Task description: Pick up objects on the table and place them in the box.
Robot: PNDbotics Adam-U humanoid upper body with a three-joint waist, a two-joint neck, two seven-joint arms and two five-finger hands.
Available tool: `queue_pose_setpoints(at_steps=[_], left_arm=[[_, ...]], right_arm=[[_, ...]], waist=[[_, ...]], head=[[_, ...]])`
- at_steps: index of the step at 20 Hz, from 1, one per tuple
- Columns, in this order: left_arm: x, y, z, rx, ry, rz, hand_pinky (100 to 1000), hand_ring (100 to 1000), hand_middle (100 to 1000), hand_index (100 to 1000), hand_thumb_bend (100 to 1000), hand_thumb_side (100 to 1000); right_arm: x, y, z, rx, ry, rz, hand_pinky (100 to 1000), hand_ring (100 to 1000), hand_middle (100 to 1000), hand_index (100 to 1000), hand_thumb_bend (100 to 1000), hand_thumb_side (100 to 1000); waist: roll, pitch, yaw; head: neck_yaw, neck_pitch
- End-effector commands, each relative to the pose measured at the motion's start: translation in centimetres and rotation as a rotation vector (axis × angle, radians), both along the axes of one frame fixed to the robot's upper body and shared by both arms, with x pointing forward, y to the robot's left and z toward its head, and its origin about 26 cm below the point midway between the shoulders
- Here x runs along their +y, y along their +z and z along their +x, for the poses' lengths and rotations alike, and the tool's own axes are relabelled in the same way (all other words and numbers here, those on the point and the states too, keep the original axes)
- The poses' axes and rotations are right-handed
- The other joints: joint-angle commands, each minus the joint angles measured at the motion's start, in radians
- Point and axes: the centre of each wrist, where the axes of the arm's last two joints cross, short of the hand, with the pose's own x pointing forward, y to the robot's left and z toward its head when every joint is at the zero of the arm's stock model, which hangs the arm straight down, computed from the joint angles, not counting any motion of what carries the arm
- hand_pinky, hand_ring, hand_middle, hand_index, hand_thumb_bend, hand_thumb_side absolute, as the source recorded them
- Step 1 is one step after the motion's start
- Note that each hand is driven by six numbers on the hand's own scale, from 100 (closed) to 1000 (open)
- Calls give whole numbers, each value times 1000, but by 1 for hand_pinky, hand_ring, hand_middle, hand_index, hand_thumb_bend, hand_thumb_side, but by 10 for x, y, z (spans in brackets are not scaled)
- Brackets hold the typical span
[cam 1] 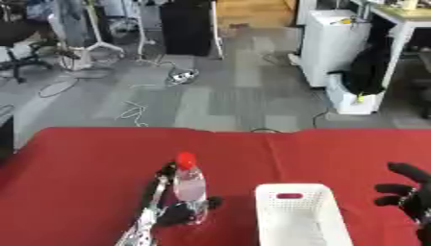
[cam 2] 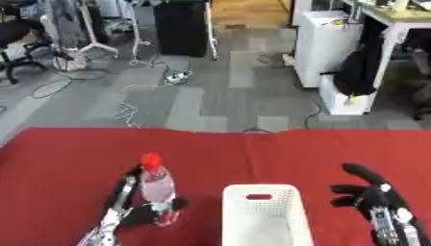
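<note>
Red tablecloth (cam 1: 76, 173) — water bottle (cam 1: 190, 188) stood upright, red cap up, left of white basket (cam 1: 299, 216). Left hand (cam 1: 172, 209) open around it; right hand (cam 2: 370, 197) idle, fingers spread.

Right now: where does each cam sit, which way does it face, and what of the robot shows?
Left eye view: in the head, looking down over the red table to the office floor; left hand open at the bottle, right hand cut by the frame edge.
Right eye view: same head, set slightly right; right hand open beside the white box.
Shared: same moment, nearly identical scene.
</note>
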Motion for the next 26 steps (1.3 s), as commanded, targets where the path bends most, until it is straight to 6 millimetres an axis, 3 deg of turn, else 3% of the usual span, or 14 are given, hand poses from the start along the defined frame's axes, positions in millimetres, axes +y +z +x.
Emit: queue_pose_setpoints(at_steps=[1,3,5,6,7,8,9,10,12,13,14,18,23,26], left_arm=[[-5,9,3,-30,-10,-5,709,805,786,909,907,504],[-6,8,3,-34,-4,-7,690,780,764,893,900,499],[-7,8,4,-47,25,-15,589,653,646,811,834,452],[-4,9,6,-65,76,-35,447,501,482,647,373,218],[-3,10,7,-91,157,-67,368,440,419,570,100,100],[-1,12,9,-127,249,-109,100,240,253,369,100,100],[-1,13,11,-171,343,-148,100,211,231,345,100,100],[-2,11,12,-203,416,-176,100,100,100,206,100,100],[-7,6,13,-227,484,-199,100,100,100,158,172,100],[-10,4,13,-228,488,-201,100,100,100,158,172,100],[-12,3,13,-226,483,-201,100,100,100,149,298,100],[-15,4,13,-215,440,-206,100,100,100,142,402,100],[-24,17,10,-195,285,-227,100,100,100,142,402,100],[-29,44,3,-180,72,-244,100,100,100,147,379,100]], right_arm=[[2,7,0,-26,14,-1,600,672,820,861,100,836],[2,7,0,-25,17,-1,600,673,821,861,100,836],[2,7,1,-24,19,1,600,672,820,860,100,836],[2,7,1,-23,20,2,600,672,819,860,100,836],[3,7,1,-23,21,4,600,672,819,860,100,836],[3,7,1,-22,22,5,600,672,819,859,100,836],[3,7,1,-22,24,7,600,672,819,859,100,836],[3,7,1,-21,25,8,600,672,819,859,100,836],[4,7,1,-19,27,11,600,672,819,859,100,837],[4,7,1,-18,28,12,600,672,819,859,100,837],[4,7,1,-17,29,13,600,672,818,858,100,837],[4,6,1,-12,29,16,599,672,817,858,100,837],[4,6,1,-8,28,17,599,671,817,858,100,836],[3,5,1,-6,27,15,600,672,817,858,100,836]], waist=[[1,-10,-5],[3,-8,-9],[4,-7,-13],[3,-6,-14],[3,-5,-15],[2,-5,-17],[1,-4,-19],[0,-3,-21],[-1,-2,-24],[-2,-1,-25],[-2,-1,-25],[-3,-2,-23],[-4,-5,-23],[-2,-8,-23]], head=[[-6,-10],[-6,-11],[-4,-13],[-4,-15],[-2,-16],[-1,-16],[2,-17],[4,-18],[9,-18],[11,-18],[13,-18],[17,-17],[18,-16],[16,-12]])
